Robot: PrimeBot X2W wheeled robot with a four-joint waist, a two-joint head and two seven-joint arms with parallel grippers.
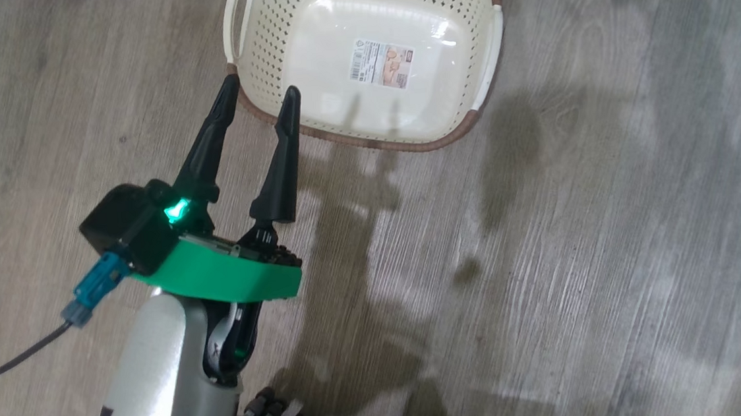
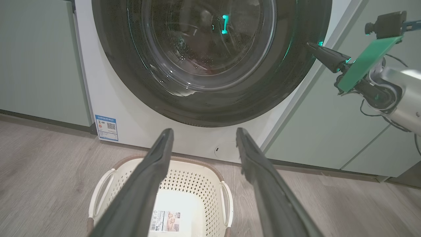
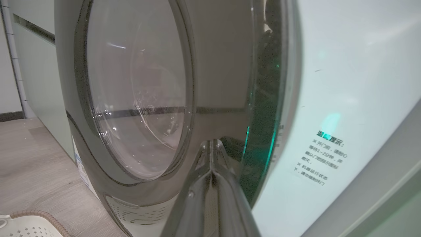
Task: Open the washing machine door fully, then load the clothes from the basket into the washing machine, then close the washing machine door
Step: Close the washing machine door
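A notice in Chinese is being shown on the front of the washing machine, headed 温馨提示, with 1~2分钟 being made out below. A blue sticker with a QR code is being displayed low on it, and a barcoded paper label inside the basket; both are being left unread, the print too small.

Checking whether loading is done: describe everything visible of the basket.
The basket is cream-white plastic, rectangular, with perforated walls, a brown woven-look rim, two side handles and a paper label on its glossy bottom. It stands upright and empty on the grey wooden floor before the washing machine. The open left gripper hovers at its rim.
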